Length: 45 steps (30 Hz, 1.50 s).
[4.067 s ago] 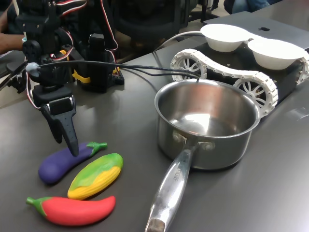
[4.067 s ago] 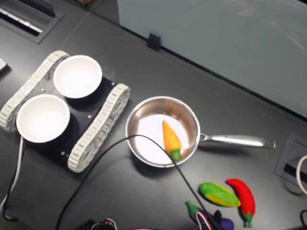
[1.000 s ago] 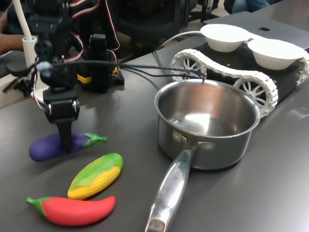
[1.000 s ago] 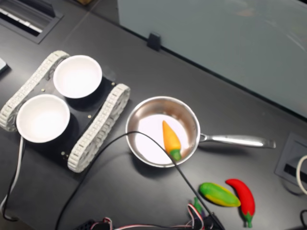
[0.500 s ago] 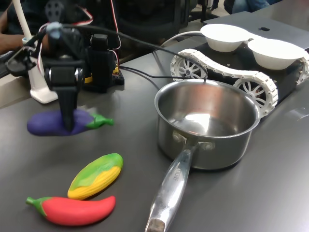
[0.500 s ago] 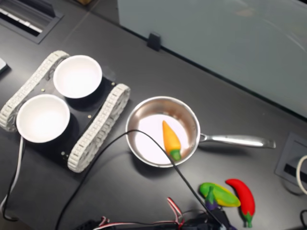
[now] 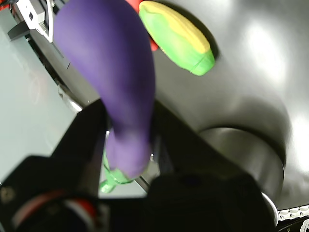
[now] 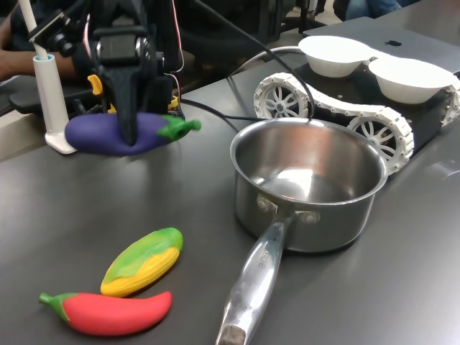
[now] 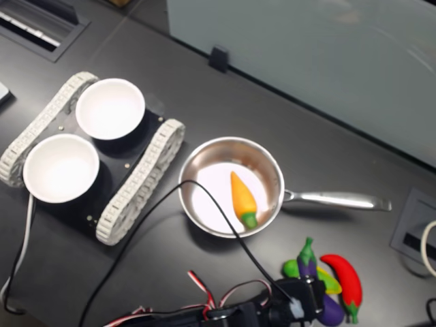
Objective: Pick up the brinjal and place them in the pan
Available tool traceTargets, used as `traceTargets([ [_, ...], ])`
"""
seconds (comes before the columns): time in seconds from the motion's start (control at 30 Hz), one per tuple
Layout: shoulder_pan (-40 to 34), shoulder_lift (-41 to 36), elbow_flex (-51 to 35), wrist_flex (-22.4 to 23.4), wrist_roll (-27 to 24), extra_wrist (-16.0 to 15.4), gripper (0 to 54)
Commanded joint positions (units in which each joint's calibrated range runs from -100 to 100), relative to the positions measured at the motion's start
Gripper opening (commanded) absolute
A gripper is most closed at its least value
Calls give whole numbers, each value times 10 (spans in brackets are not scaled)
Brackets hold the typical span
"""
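Observation:
The brinjal point(image 8: 93, 136), purple with a green stem cap, hangs level in the air above the table, with my gripper point(image 8: 129, 133) shut on its middle. It is to the first exterior view's left of the steel pan point(image 8: 323, 223), apart from it. In the second exterior view the brinjal point(image 9: 308, 261) and gripper point(image 9: 310, 293) are over the corn, below the pan point(image 9: 191, 170) and its long handle point(image 9: 337, 199). The wrist view shows the brinjal point(image 7: 116, 72) between my two black fingers point(image 7: 82, 135), with the pan's rim point(image 7: 251, 154) beyond.
A corn cob point(image 8: 144, 260) and red chili point(image 8: 108, 313) lie on the table near the front. An orange toy point(image 9: 242, 197) lies inside the pan. Two white bowls point(image 8: 334, 54) sit on a tracked vehicle point(image 8: 338, 115) behind the pan. A white post point(image 8: 47, 100) stands at the left.
My gripper, shut on the brinjal, has lifted it off the table and carried it up and to the first exterior view's right, toward the pan.

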Motion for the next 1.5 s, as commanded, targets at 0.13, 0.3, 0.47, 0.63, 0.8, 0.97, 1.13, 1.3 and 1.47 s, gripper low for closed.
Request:
traceTargets([
  [0.13,-63,-76,-41,-18,-30,-8,3],
  [0.3,-124,-106,-29,-34,-35,-7,2],
  [0.47,-201,-143,-4,-53,-43,8,2],
  [0.63,-292,-166,21,-76,-46,50,2],
  [0.8,-347,-164,26,-83,-43,66,2],
  [0.97,-393,-159,44,-102,-40,90,2],
  [1.13,-437,-156,62,-112,-37,102,2],
  [1.3,-472,-146,81,-122,-37,104,4],
  [1.47,-506,-136,111,-141,-39,106,6],
])
